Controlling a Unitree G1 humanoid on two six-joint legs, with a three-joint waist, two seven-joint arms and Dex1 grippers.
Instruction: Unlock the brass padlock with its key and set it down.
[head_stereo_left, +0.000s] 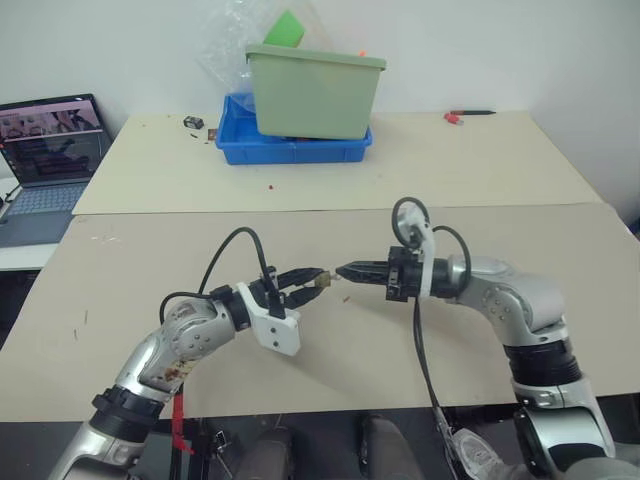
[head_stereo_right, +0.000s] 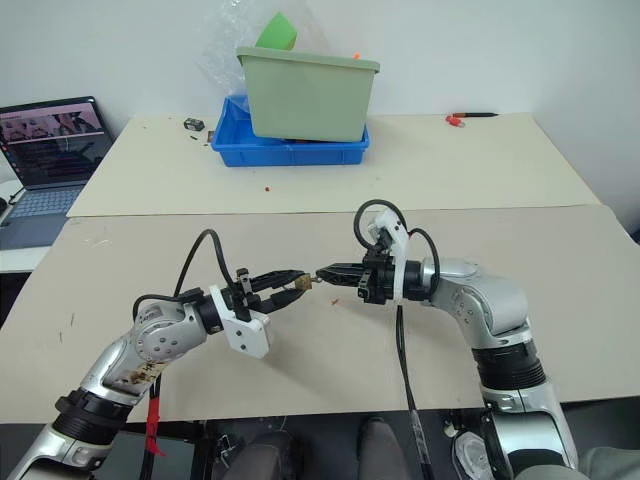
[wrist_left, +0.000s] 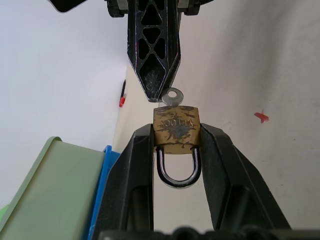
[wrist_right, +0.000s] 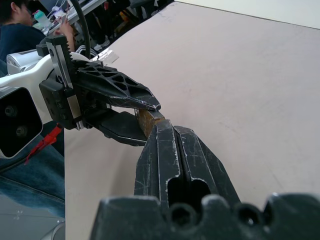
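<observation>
The left pincer (head_stereo_left: 312, 280) clamps the brass padlock (wrist_left: 176, 130) by its sides, above the tabletop (head_stereo_left: 400, 370). The left wrist view resolves the shackle loop pointing toward the wrist and the key (wrist_left: 173, 97) seated in the padlock body. The right pincer (head_stereo_left: 345, 271) is closed at the key's head; whether it grips the key cannot be told.

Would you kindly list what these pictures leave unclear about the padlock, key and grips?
- Key blade: left wrist view, hidden inside the brass padlock.
- Right gripper: whether its shut tips pinch the key's head, left wrist view, the tips hide it.
- Padlock: right wrist view, mostly behind the right gripper.
- Shackle ends: the padlock body covers them.
</observation>
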